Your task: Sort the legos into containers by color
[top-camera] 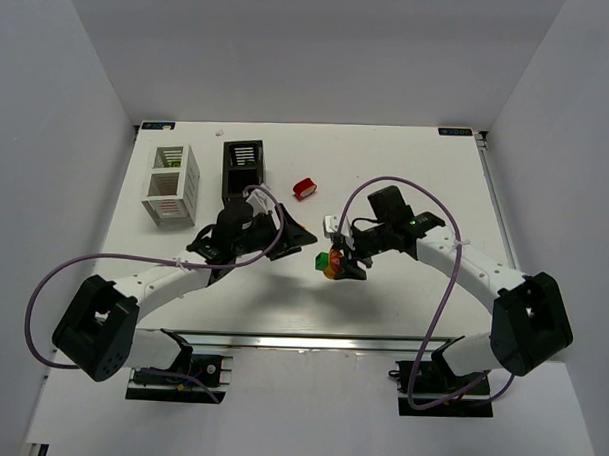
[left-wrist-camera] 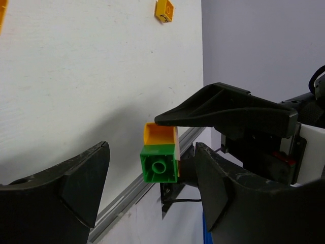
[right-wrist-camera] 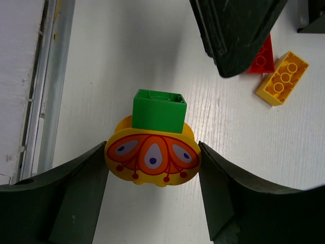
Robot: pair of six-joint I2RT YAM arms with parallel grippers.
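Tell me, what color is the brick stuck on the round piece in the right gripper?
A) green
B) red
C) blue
A: the right wrist view shows a green brick joined to the round piece that the right gripper pinches.

A green brick [right-wrist-camera: 158, 109] is stuck on the round yellow-orange piece [right-wrist-camera: 152, 160], pinched between the right fingers [right-wrist-camera: 76, 203]. A red brick [top-camera: 305, 188] lies near the upright black bin [top-camera: 243, 166]; the white bin [top-camera: 171, 186] stands beside it.
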